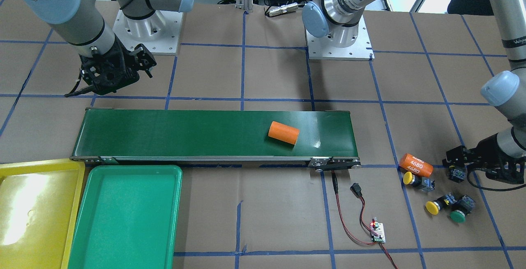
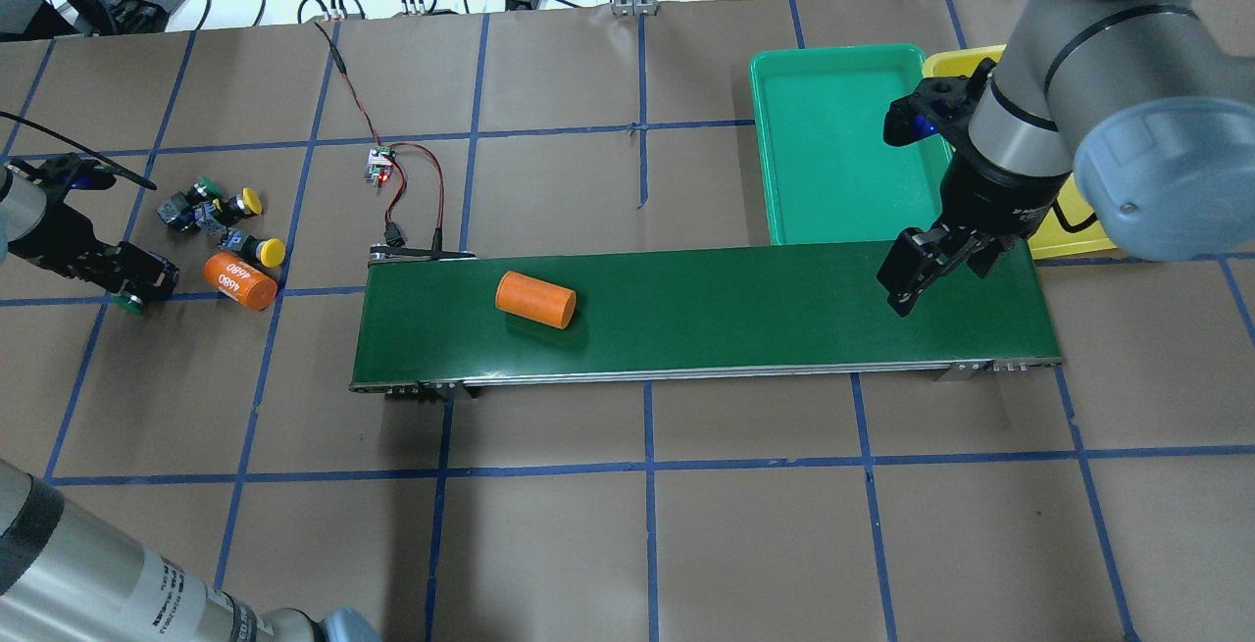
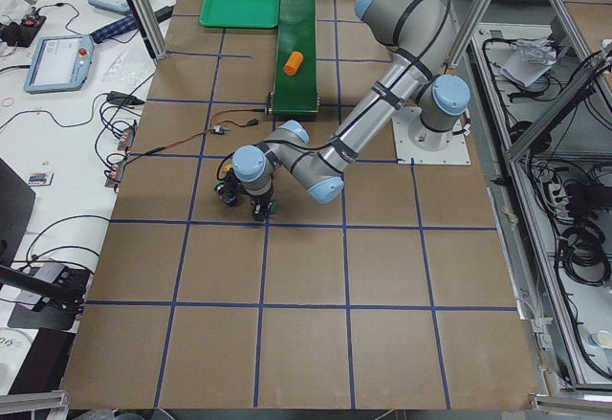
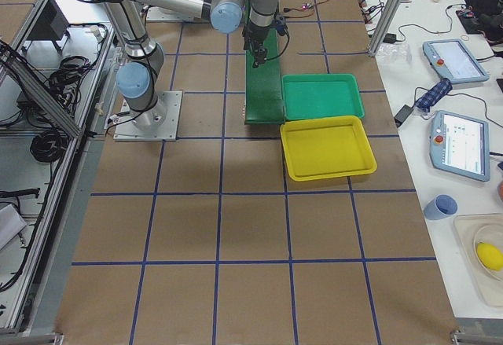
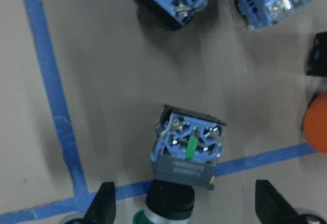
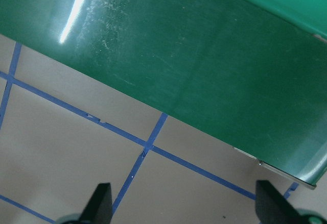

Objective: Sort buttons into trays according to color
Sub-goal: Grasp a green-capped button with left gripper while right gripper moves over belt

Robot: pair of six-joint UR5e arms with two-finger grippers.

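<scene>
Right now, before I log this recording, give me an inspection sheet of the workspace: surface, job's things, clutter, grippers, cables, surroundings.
Surface: table covered in brown paper with a blue tape grid.
Job's things: green tray and yellow tray side by side, both empty; first yellow button, second yellow button and loose green button on the table; targeted green button between the left fingers.
Clutter: conveyor belt carrying a plain orange cylinder; marked orange cylinder by the buttons; circuit board.
Grippers: left gripper open, not clamped; right gripper open, empty, over the belt's edge.
Cables: red-black wires from board to belt.
Surroundings: teach pendants on a side desk.
</scene>
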